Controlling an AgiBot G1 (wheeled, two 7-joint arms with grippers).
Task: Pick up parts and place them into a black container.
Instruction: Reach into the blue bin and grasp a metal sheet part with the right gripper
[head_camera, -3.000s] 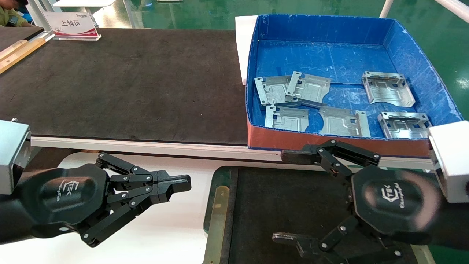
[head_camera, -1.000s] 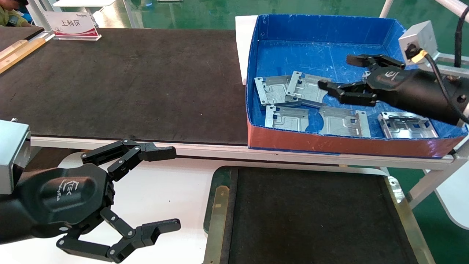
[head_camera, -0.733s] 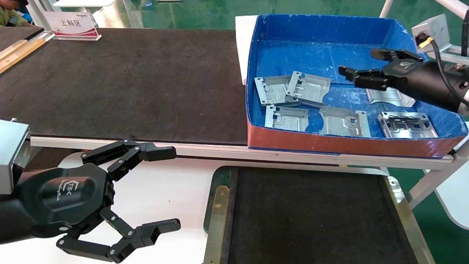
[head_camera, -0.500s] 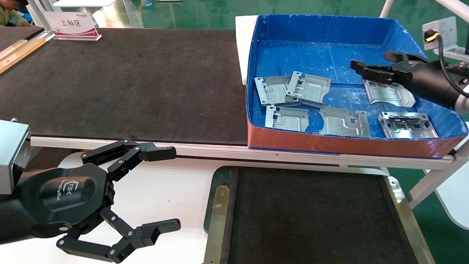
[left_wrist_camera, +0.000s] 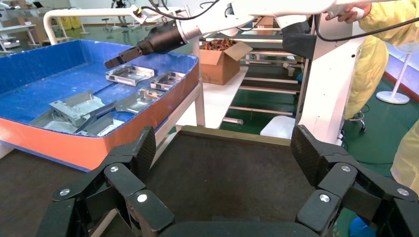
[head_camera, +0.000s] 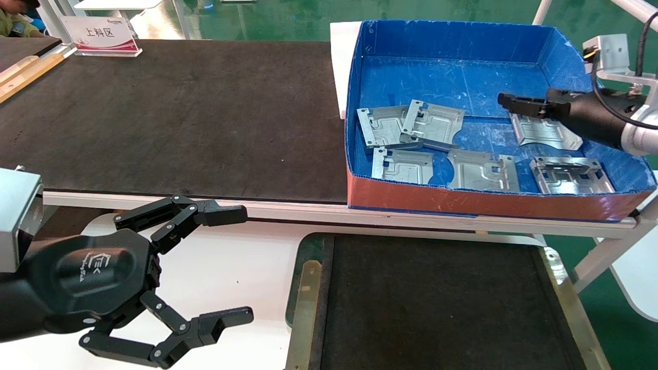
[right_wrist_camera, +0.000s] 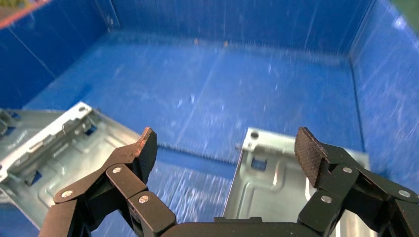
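Several silver-grey parts lie in the blue box: an overlapping pair (head_camera: 411, 126), two near the front wall (head_camera: 402, 165) (head_camera: 483, 170), one at the front right (head_camera: 570, 176) and one at the far right (head_camera: 545, 132). My right gripper (head_camera: 514, 102) is open and empty, hovering inside the box just above the far-right part (right_wrist_camera: 276, 182); in its wrist view the gripper (right_wrist_camera: 226, 145) has one pad over that part. The black container (head_camera: 300, 257) is empty. My left gripper (head_camera: 242, 263) is open and empty, parked left of the container, as its wrist view (left_wrist_camera: 222, 143) also shows.
The blue box (head_camera: 462, 198) with a red-brown front stands on the long black mat-covered table (head_camera: 180, 118). A white sign (head_camera: 100, 33) stands at the table's far left. A white surface (head_camera: 231, 277) lies under my left gripper.
My right gripper has risen from above the black container into the blue box, then swung right over the far-right part. My left gripper opened early on and has stayed still since.
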